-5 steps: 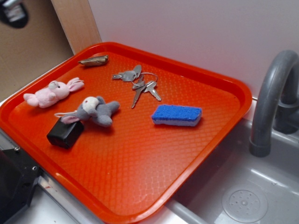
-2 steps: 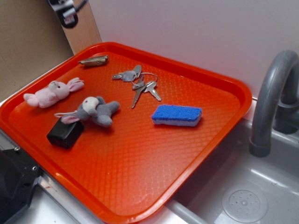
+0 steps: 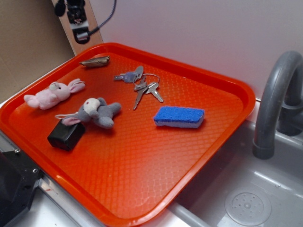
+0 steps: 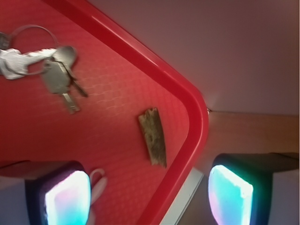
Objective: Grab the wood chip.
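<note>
An orange-red tray [image 3: 199, 156] with a fine diamond-textured floor and a raised, rounded rim fills most of the exterior view, set on a grey tabletop [image 3: 52, 215] beside a grey plastic sink [image 3: 246, 198] with a curved grey faucet [image 3: 274, 99]; behind it rises a plain pale wall [image 3: 199, 33], and at the far left corner a strip of light wood [image 3: 87, 23] stands against a brown panel [image 3: 28, 42]. The wood chip [image 3: 94, 61] lies flat on the tray floor in its far left corner, just beside the rim, apart from everything else; the wrist view shows it as a weathered grey-brown sliver [image 4: 153, 137] lying close along the rim's curve. The hand [image 3: 78, 21] hangs above and behind that corner, over the wooden strip, clear of the tray; in the wrist view its two fingers [image 4: 68, 197] stand spread wide with nothing between them, one over the tray floor and the other past the rim, the chip lying between their lines though seemingly well below. Elsewhere on the tray lie a ring of silver keys [image 3: 142, 82], a blue sponge [image 3: 179, 116], a pink plush rabbit [image 3: 53, 93], a grey plush toy [image 3: 94, 112], and a black block [image 3: 66, 135] touching it.
</note>
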`<state>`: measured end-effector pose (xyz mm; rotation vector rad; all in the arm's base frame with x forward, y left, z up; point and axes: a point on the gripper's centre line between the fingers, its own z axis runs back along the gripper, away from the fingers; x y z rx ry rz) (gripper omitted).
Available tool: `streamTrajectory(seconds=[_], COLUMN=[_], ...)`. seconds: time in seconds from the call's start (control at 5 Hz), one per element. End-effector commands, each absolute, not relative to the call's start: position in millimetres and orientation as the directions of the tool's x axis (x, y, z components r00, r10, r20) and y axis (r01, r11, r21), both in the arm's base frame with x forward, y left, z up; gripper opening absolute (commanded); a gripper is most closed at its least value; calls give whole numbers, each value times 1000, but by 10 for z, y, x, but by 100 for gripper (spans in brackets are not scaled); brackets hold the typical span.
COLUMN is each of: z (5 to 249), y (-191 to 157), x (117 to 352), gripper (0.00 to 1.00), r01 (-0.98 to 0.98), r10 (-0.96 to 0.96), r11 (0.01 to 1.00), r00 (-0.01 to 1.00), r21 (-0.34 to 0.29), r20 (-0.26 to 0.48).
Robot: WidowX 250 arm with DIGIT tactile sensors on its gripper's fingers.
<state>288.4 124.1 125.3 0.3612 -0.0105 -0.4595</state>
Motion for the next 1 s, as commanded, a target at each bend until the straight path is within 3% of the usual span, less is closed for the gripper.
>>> streamTrajectory(seconds=[0.0,0.4,0.6,0.8], z=[740,346,310,268], y=[1623,1826,1795,1710], x=[3141,3073,3094,3086], gripper=[100,100,0,0], r01=[465,481,484,489], r10=[-416,-334,-372,-413], r11=[805,773,795,820], r00=[885,863,865,865], r21=[370,414,366,297], r20=[-208,-378,-335,-285])
